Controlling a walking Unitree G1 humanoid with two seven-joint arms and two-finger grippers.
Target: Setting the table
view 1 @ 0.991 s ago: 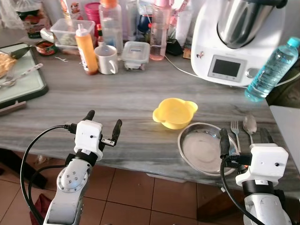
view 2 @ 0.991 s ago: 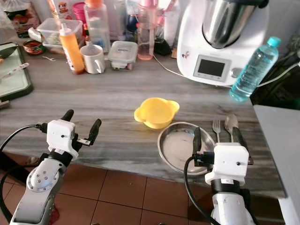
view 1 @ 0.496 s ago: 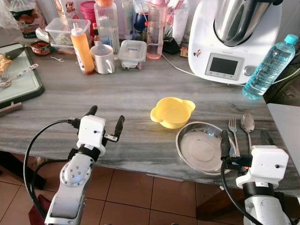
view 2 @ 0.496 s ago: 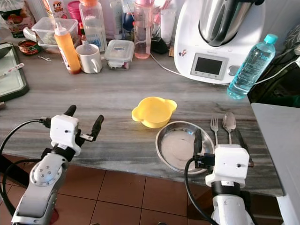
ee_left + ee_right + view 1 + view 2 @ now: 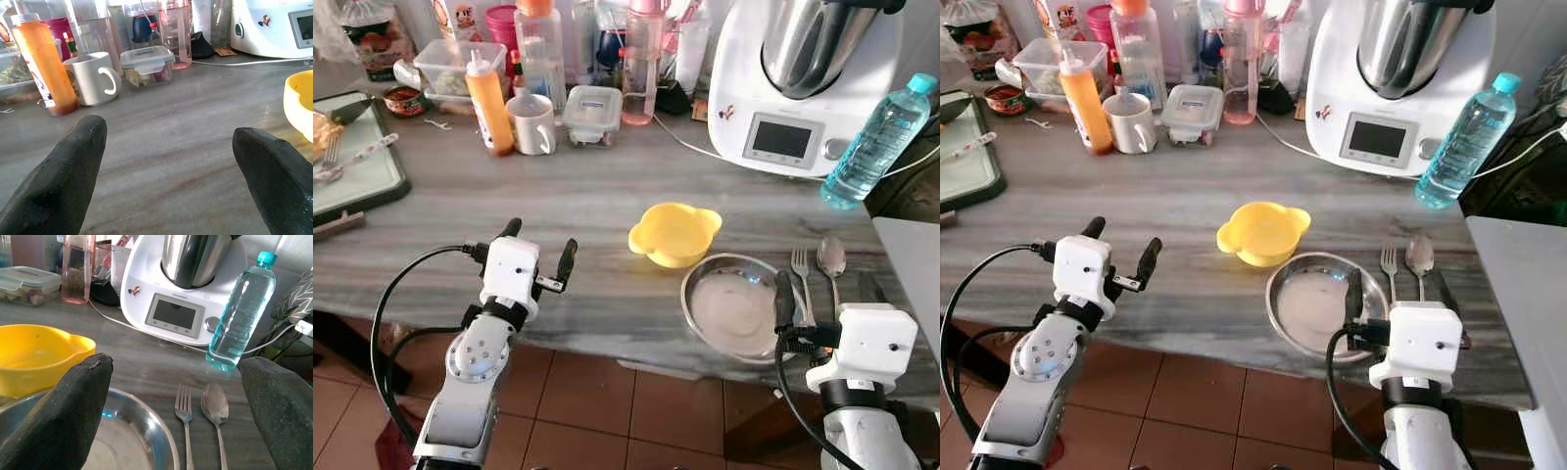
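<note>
On the grey-veined counter (image 5: 607, 196), near the front edge w/ the steel plate (image 5: 736, 308) at right; yellow bowl (image 5: 674, 233) sits just behind it, rims touching or nearly so, hard to say from this angle. Fork (image 5: 801, 279) and spoon (image 5: 831, 262) lie side by side just right of the plate, handles toward the robot.

Right gripper (image 5: 176, 416) hovers well above the counter edge, fingers spread wide, nothing between them; one finger is over the plate's right rim, the other beyond the cutlery. Left gripper (image 5: 538, 257) is raised over bare counter at front left, well apart from the bowl, also wide open and empty.

Along the back: orange sauce bottle (image 5: 491, 103), white mug (image 5: 534, 123) beside it, lidded container (image 5: 593, 115), pink tumbler (image 5: 641, 69), white kitchen machine (image 5: 803, 83) w/ steel jug, blue-capped water bottle (image 5: 879, 145) at far right. Green tray (image 5: 367, 166) at far left.
</note>
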